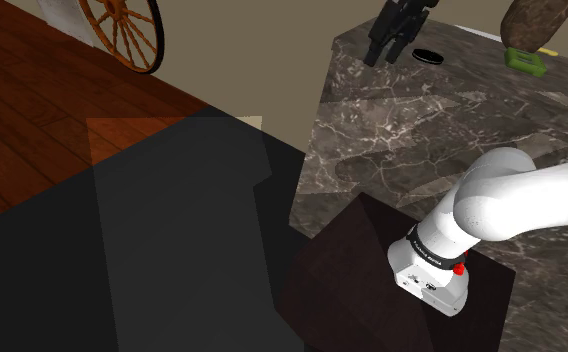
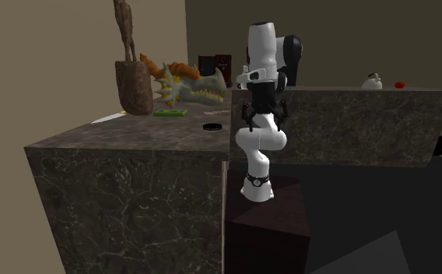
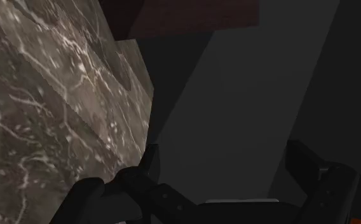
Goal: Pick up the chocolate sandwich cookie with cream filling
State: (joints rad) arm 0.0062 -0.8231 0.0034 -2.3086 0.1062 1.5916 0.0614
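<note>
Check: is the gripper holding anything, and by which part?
Nothing is held. The gripper is open with nothing between its fingers; the dark cookie lies on the counter.

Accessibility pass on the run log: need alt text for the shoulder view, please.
An open black gripper hangs just left of a dark round cookie lying flat on a marble counter. The white arm rises from a dark stand at lower right; a wooden wheel stands at upper left above a wood floor.
</note>
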